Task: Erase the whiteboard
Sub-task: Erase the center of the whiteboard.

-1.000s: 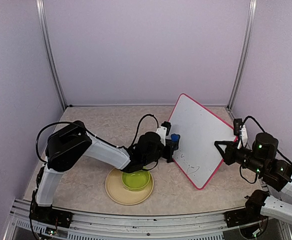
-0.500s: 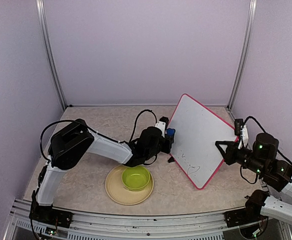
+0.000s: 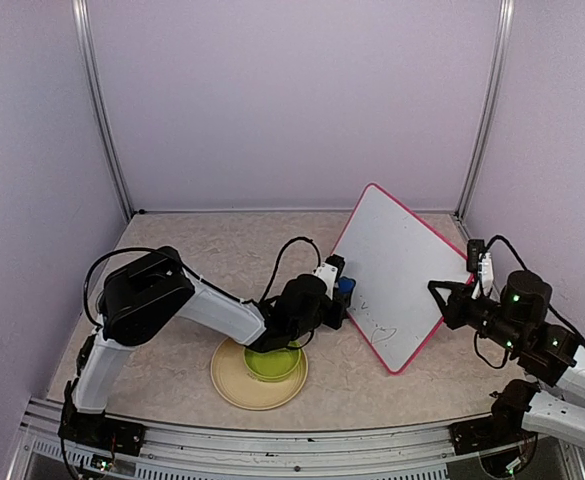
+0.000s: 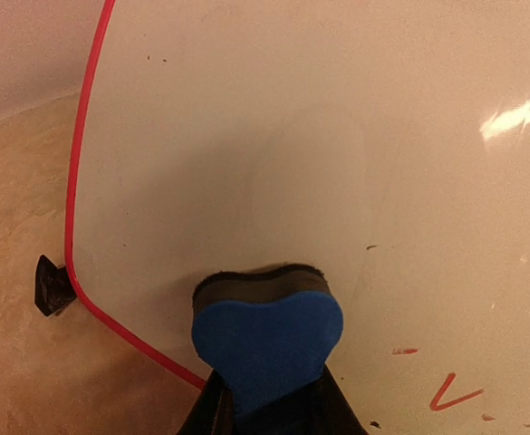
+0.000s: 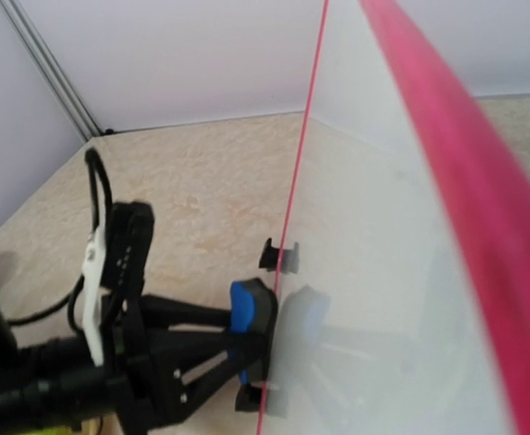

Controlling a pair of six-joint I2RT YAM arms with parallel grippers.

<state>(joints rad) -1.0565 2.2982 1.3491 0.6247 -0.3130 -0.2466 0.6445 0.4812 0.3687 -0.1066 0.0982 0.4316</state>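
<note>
The whiteboard (image 3: pixel 404 270), white with a pink-red frame, stands tilted on the table at the right. Faint dark marks (image 3: pixel 380 328) remain near its lower edge. My left gripper (image 3: pixel 344 293) is shut on a blue heart-shaped eraser (image 3: pixel 348 284) and presses it against the board's lower left part. In the left wrist view the eraser (image 4: pixel 266 344) lies flat on the board (image 4: pixel 337 154), with red strokes (image 4: pixel 453 391) to its right and a black foot (image 4: pixel 53 285) at the left. My right gripper (image 3: pixel 446 301) is shut on the board's right edge. The right wrist view shows the frame (image 5: pixel 446 181) and the eraser (image 5: pixel 250 317).
A beige plate (image 3: pixel 230 380) with a green bowl (image 3: pixel 272 362) lies just in front of the left arm's forearm. Enclosure walls and metal posts (image 3: pixel 105 130) bound the table on three sides.
My left gripper carried the eraser up the board's left part, then back down toward its lower edge. The board shifted slightly in my right gripper.
</note>
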